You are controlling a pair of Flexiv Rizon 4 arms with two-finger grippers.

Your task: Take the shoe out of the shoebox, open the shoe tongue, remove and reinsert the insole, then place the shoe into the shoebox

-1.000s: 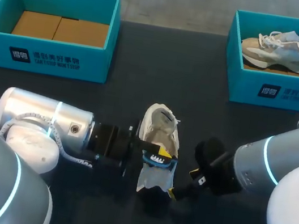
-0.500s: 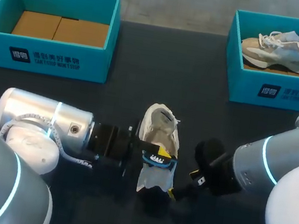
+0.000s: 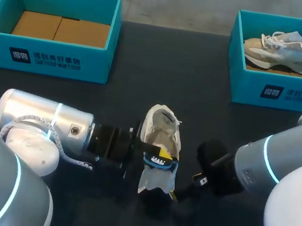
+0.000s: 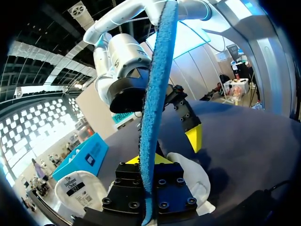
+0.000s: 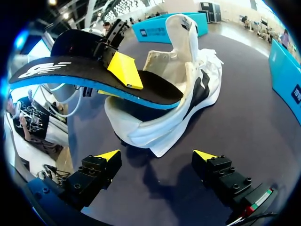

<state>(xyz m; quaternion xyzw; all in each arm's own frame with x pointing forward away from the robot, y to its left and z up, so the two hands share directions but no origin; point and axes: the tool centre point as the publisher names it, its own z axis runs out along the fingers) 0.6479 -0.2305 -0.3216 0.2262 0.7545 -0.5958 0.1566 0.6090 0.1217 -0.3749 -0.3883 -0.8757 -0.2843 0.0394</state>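
A white and beige shoe (image 3: 162, 129) lies on the dark table, between my two arms, with its tongue up. My left gripper (image 3: 161, 154) is shut on its insole (image 3: 157, 160), black on top and blue underneath. In the right wrist view the insole (image 5: 84, 73) juts out over the shoe (image 5: 188, 89), one end inside the opening, with a left gripper finger (image 5: 124, 70) on its top. The left wrist view shows the insole (image 4: 153, 117) edge-on between the left gripper (image 4: 146, 162) fingers. My right gripper (image 5: 157, 155) is open and empty, low by the shoe's end (image 3: 175, 195).
An open teal shoebox (image 3: 45, 52) with a cardboard floor stands at the back left. A second teal shoebox (image 3: 282, 91) at the back right holds another pale shoe (image 3: 286, 47). Bare dark table lies between the boxes and around the shoe.
My right arm's forearm has shifted very slightly; the shoe, the insole and my left arm stand as before.
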